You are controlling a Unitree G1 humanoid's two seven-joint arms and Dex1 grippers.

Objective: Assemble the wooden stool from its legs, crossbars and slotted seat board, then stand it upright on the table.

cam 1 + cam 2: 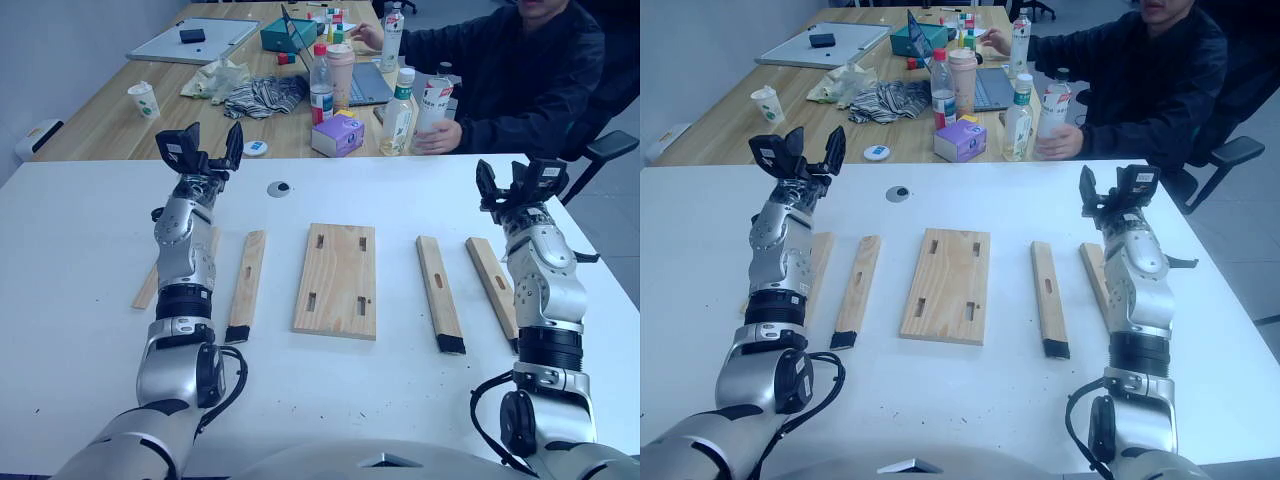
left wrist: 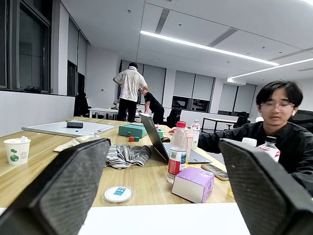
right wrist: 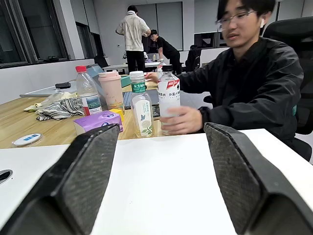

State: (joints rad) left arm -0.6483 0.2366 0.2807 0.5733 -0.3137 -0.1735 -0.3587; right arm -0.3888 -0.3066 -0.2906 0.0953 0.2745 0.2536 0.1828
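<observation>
The slotted seat board lies flat in the middle of the white table. Two wooden strips lie left of it: one with a black foot, another partly hidden behind my left arm. Two more strips lie on the right. My left gripper is raised above the far end of the left strips, open and empty, pointing away across the table. My right gripper is held up past the far end of the rightmost strip, open and empty as well.
A round cable hole sits beyond the board. The wooden table behind holds bottles, a purple box, a laptop, a paper cup and cloths. A seated person's hand holds a bottle near the white table's far edge.
</observation>
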